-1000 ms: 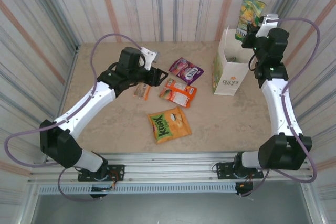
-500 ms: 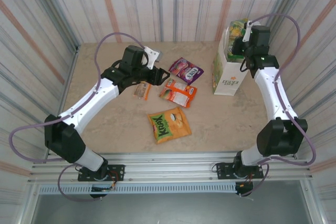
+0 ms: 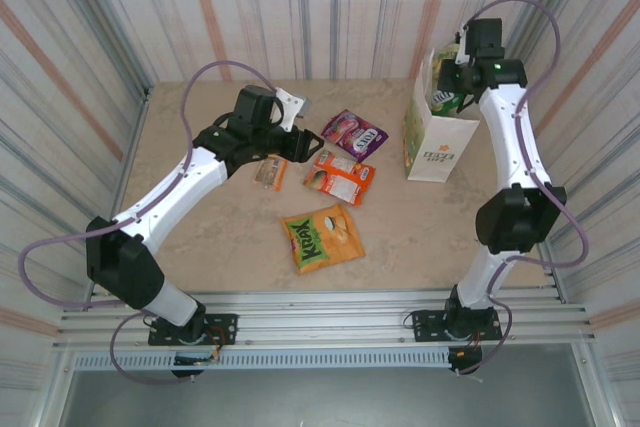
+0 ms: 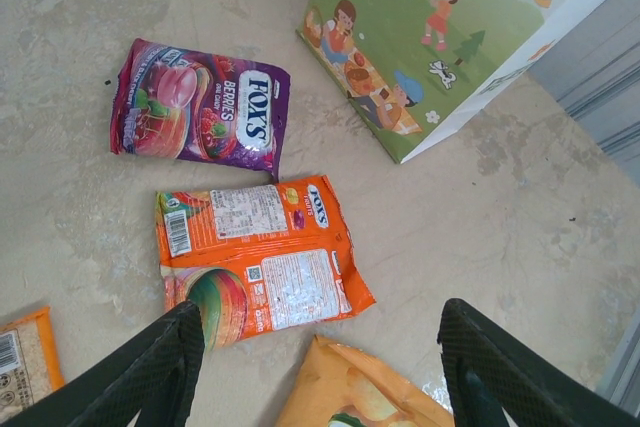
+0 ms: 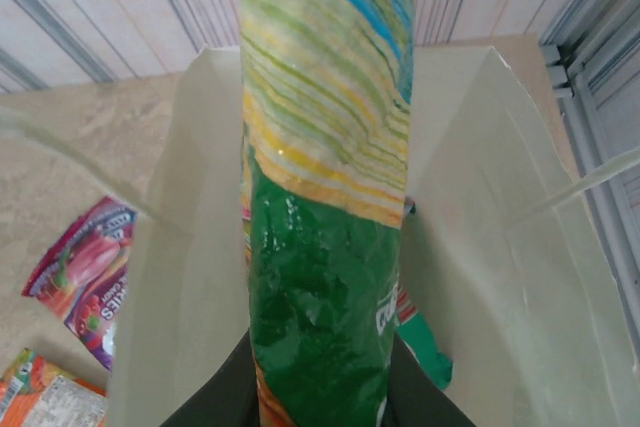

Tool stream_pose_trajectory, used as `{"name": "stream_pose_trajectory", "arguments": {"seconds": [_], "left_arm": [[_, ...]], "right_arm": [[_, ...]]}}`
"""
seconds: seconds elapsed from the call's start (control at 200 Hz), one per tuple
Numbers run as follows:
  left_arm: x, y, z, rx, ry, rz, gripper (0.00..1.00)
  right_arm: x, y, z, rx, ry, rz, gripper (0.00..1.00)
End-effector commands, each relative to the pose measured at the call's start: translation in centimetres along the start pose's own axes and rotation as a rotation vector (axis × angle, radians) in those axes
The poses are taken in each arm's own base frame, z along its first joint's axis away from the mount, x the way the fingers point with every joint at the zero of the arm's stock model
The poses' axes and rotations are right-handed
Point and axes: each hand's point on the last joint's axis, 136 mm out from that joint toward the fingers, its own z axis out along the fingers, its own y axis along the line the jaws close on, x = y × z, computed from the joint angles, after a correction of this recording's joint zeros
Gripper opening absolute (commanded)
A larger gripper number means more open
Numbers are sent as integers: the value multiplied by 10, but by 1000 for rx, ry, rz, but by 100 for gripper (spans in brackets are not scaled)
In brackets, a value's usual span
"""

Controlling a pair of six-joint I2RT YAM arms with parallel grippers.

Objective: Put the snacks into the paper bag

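Right jaws clench the green-yellow packet (image 5: 320, 277), dangling into the paper bag (image 5: 480, 247) — light, slippery film, best pinched at its sealed edge. Left jaws hang released above the orange packet (image 4: 260, 257).

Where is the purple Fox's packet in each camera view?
Top external: purple packet just above centre, left of the paper bag.
Left wrist: packet upper left; bag upper right.
Right wrist: packet at lower left, outside the bag's left wall.
Shared landmark: the paper bag.
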Motion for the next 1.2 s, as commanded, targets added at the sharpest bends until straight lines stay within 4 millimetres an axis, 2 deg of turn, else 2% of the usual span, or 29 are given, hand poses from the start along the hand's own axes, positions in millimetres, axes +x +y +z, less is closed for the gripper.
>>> {"name": "stream_pose_trajectory", "arguments": {"seconds": [0.0,0.15,0.24,0.401,0.681,0.892,1.072,1.197], "left_arm": [[-8,2,-6,-4,-12,26,66],[-7,5,-8,-9,-11,26,66],[-7,5,-8,-8,-9,25,66],[-7,4,-6,3,-7,24,65],[-8,1,-3,25,-8,15,65],[-7,1,-3,26,-7,14,64],[-8,0,-3,35,-6,14,64],[-8,-1,-3,37,-5,13,64]], "right_arm": [[17,7,1,1,107,3,17],[23,12,13,-3,163,-2,16],[25,14,12,6,186,-5,15],[17,13,-3,28,154,-25,15],[-2,14,-46,43,54,-87,12],[13,5,-61,78,107,-136,12],[32,0,-53,101,201,-157,11],[37,0,-43,86,238,-132,11]]}}
